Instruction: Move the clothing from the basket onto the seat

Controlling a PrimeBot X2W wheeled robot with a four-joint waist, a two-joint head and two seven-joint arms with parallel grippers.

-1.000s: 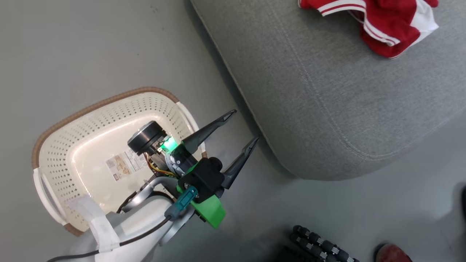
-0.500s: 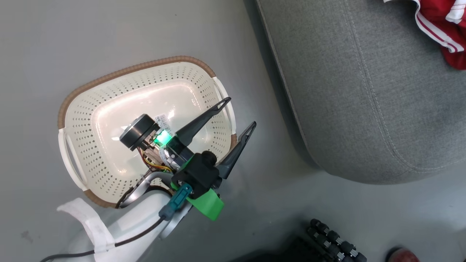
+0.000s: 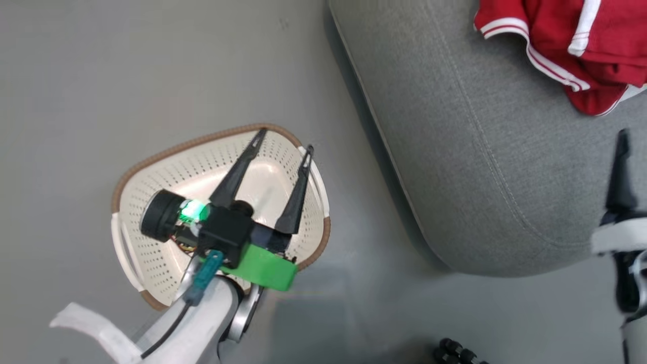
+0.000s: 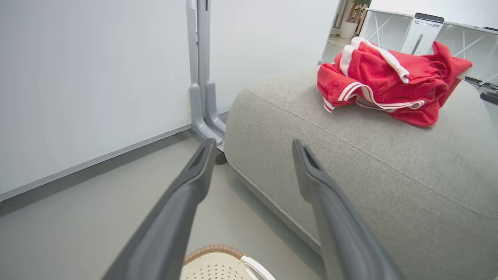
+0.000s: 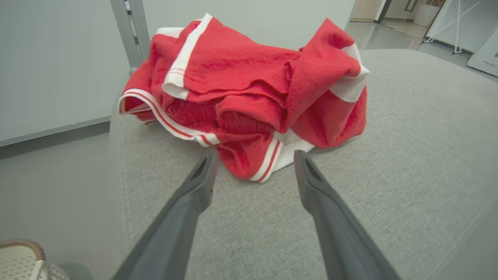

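Dark left claw (image 3: pixel 286 139) spread over basket (image 3: pixel 146 263); right claw (image 5: pixel 255 155) spread, perhaps touching clothing (image 5: pixel 249 77).

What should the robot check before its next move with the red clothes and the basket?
1. The clothing lies on the seat: ok.
2. The right gripper is open and holds nothing: ok.
3. The left gripper is open and empty above the basket: ok.
4. Nothing is left in the basket: ok. The floor that shows is bare.
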